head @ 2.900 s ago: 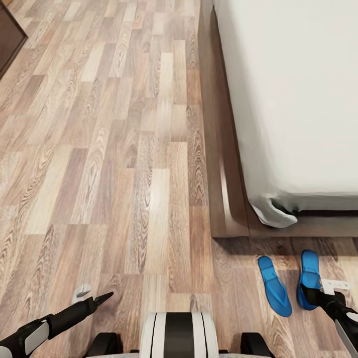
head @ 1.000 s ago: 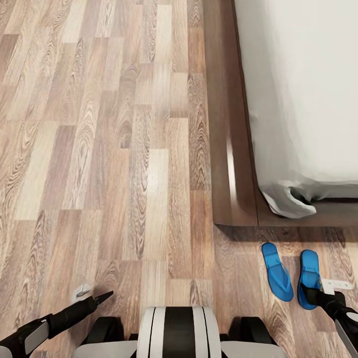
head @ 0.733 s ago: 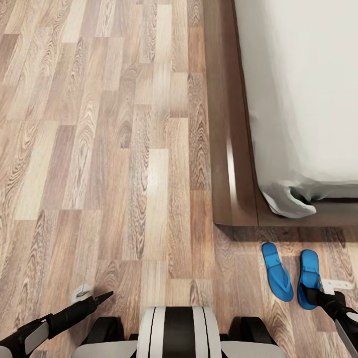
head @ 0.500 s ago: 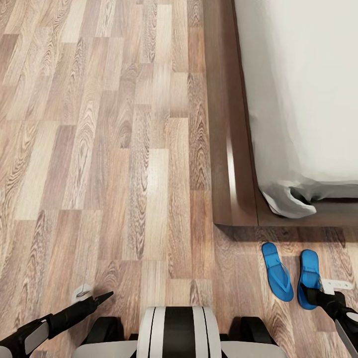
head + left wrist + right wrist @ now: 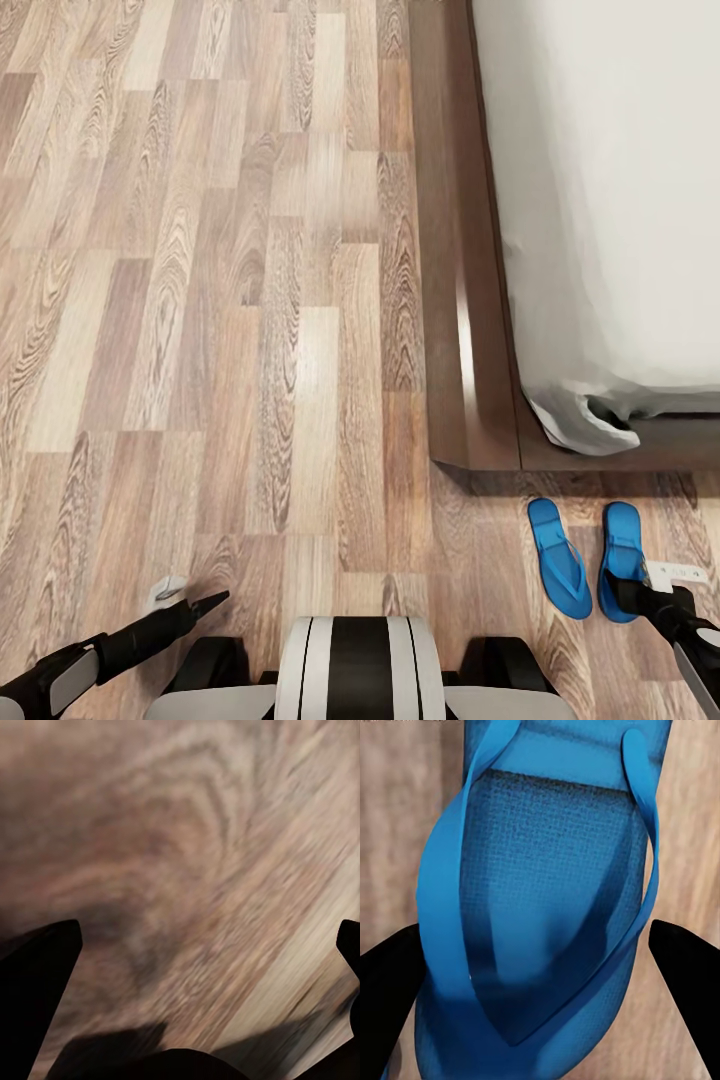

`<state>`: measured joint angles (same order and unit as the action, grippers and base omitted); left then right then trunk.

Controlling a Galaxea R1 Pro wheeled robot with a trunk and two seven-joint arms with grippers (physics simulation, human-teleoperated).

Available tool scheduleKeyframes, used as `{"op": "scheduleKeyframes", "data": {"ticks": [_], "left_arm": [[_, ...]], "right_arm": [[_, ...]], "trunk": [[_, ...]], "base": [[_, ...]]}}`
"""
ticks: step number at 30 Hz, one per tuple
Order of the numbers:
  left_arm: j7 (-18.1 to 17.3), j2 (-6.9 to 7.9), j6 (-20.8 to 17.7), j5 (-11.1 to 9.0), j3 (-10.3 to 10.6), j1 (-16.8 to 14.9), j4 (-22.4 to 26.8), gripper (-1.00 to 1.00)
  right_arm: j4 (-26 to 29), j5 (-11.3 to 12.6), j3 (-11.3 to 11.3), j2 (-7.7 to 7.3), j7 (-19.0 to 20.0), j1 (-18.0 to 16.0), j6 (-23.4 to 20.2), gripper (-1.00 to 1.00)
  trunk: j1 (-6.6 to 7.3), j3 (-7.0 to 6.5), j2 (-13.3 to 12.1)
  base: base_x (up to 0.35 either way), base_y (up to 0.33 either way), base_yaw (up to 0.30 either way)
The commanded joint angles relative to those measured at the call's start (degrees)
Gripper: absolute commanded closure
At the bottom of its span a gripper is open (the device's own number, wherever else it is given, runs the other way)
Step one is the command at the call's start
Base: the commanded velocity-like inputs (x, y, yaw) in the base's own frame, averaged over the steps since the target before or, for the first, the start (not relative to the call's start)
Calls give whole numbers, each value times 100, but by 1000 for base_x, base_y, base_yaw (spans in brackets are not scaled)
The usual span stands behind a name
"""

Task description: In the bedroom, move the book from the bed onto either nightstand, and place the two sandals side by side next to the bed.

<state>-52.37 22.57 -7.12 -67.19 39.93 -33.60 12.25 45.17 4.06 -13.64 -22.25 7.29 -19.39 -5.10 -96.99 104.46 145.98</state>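
Two bright blue sandals are side by side just off the foot corner of the bed (image 5: 610, 200): the left sandal (image 5: 558, 558) on the wood floor and the right sandal (image 5: 620, 540) in my right gripper. My right gripper (image 5: 650, 582) holds the right sandal by its near end. In the right wrist view this gripper (image 5: 540, 960) has that sandal (image 5: 547, 915) spanning the space between its dark fingers (image 5: 390, 982). My left gripper (image 5: 190, 595) hangs low over bare floor at the lower left, open (image 5: 210, 937). The book and the nightstands are out of view.
The bed's dark brown platform frame (image 5: 465, 300) runs along the mattress and ends in a corner near the sandals. Brown plank floor (image 5: 220, 300) stretches wide to the left. My base (image 5: 358, 668) sits at the bottom centre.
The whole picture has shifted slightly, so the camera moved. The left sandal lies as before, the right one is still in my right gripper, and both grippers keep their places, the left one open.
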Motion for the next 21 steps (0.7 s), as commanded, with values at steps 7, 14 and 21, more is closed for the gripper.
{"op": "scheduleKeyframes", "data": {"ticks": [7, 14, 21], "left_arm": [[-1, 2, -9, -93, -64, -6, 6, -100], [-1, 2, -9, -93, -64, -6, 6, -100], [-1, 2, -9, -93, -64, -6, 6, -100]], "right_arm": [[9, 42, -16, 2, 35, 2, -35, 100], [9, 42, -16, 2, 35, -2, -35, 100], [9, 42, -16, 2, 35, 5, -35, 100]], "trunk": [[-12, 54, 8], [-12, 54, 8], [-12, 54, 8]], "base": [[0, 0, 0], [0, 0, 0], [0, 0, 0]]}}
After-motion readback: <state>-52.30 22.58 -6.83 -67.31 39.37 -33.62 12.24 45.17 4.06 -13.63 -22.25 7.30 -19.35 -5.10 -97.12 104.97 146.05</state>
